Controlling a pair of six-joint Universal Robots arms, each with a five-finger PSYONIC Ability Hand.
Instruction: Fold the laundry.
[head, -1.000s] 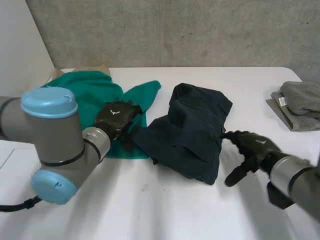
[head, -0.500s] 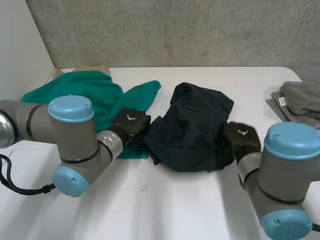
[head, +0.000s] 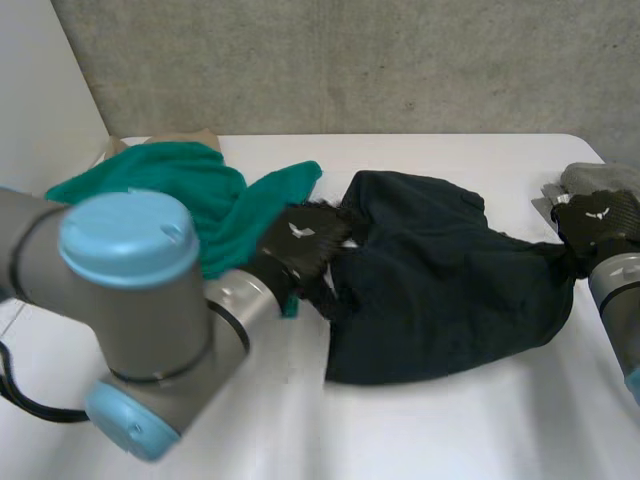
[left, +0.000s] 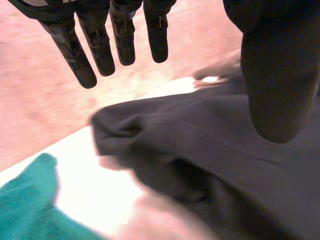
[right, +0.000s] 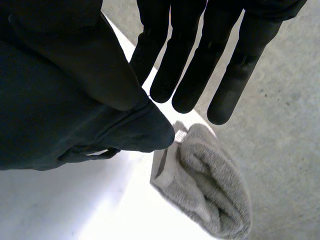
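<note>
A dark navy fabric garment (head: 440, 290) lies stretched across the white worktop (head: 400, 440) between both hands. The left hand (head: 300, 245) is at its left corner, but it is open and does not grip. The right hand (head: 597, 218) pinches the right corner under its thumb. The cloth is limp and light and likely to sag, so take it by corners or hems. Beyond lie a crumpled teal cloth (head: 180, 190) and a folded grey towel (right: 215, 190).
</note>
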